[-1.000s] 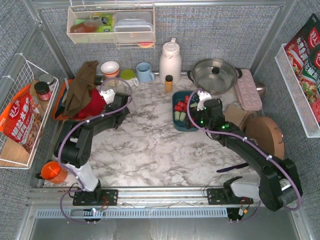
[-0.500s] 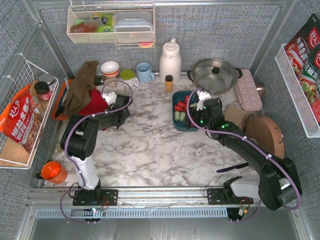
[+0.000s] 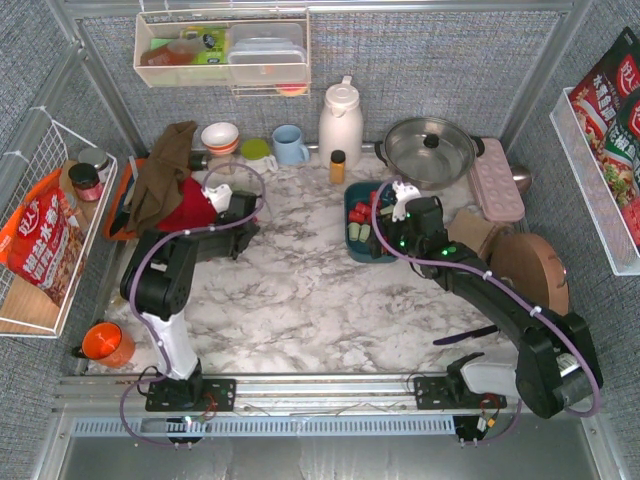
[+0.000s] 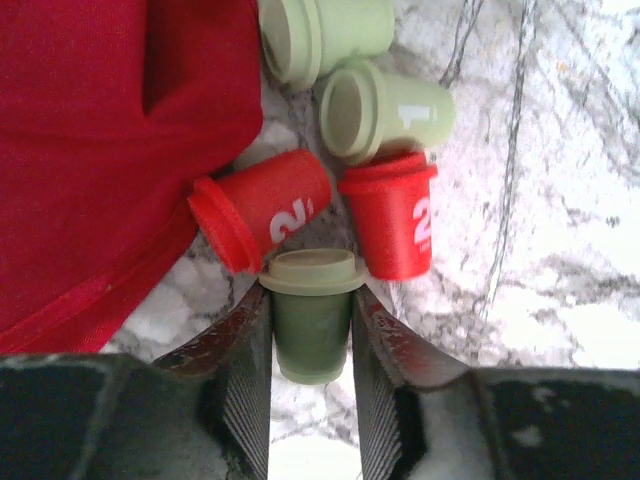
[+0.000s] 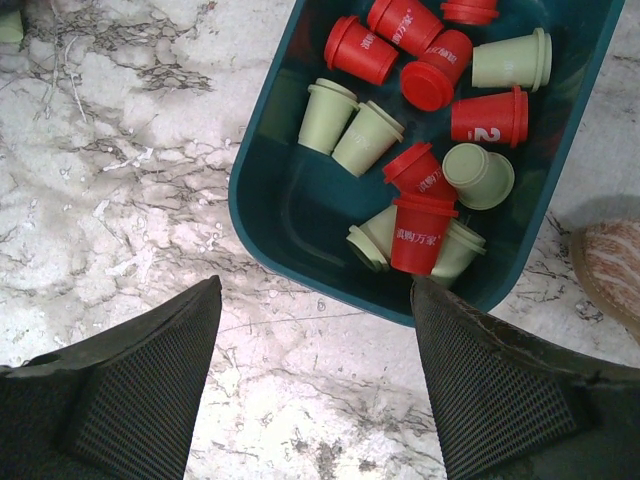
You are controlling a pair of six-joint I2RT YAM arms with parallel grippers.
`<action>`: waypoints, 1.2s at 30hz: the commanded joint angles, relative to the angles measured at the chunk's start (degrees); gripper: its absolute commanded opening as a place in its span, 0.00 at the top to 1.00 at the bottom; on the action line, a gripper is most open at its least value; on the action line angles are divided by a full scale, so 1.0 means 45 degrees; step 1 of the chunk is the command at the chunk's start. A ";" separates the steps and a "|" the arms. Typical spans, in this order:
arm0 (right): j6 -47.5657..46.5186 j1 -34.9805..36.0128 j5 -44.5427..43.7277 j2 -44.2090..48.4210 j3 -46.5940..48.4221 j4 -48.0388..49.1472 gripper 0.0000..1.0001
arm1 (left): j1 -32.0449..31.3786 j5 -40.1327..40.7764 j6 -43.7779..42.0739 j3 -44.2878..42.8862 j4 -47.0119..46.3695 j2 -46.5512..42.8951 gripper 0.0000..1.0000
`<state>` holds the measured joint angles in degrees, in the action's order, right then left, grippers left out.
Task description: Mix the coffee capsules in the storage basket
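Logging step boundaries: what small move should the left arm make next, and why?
Probably lift straight up. The left gripper has its fingers against both sides of a green capsule, red capsules crowd its rim, and the storage basket is well off to the right.

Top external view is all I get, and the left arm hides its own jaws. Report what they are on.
Observer: Left wrist view: the left jaws flank one pale green capsule on the marble tabletop, pads against both its sides.
Operator: List what lies around it.
Observer: Two red capsules lie right beside its rim; two more green ones lie beyond, next to a red cloth.
Operator: Now the right jaws.
Observer: Right wrist view: they stand wide open, holding nothing, above a corner of the teal basket; red and green pods lie jumbled inside.
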<state>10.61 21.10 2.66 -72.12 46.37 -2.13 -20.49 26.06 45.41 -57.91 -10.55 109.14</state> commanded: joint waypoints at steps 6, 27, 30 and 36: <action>-0.0085 0.0020 0.0095 0.0246 0.0208 -0.0106 0.19 | -0.0063 -0.2859 -0.2173 0.2268 -0.1824 -0.3009 0.70; 0.2094 0.1503 0.4027 0.1421 0.1580 -0.1708 0.22 | -0.5475 -1.0468 -1.2871 0.8181 -1.4866 -0.6486 0.67; 0.2466 0.1979 0.4122 0.1251 0.1477 -0.1310 0.25 | -0.6048 -1.0551 -1.3725 0.8052 -1.5346 -0.5780 0.68; 0.2590 0.2561 0.4196 0.0808 0.1611 -0.1295 0.29 | -0.6527 -1.0437 -1.3958 0.7968 -1.6391 -0.4893 0.67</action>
<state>21.19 31.64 20.67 -67.57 52.86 -8.51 -49.17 -20.14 -15.00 -21.54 -77.17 85.89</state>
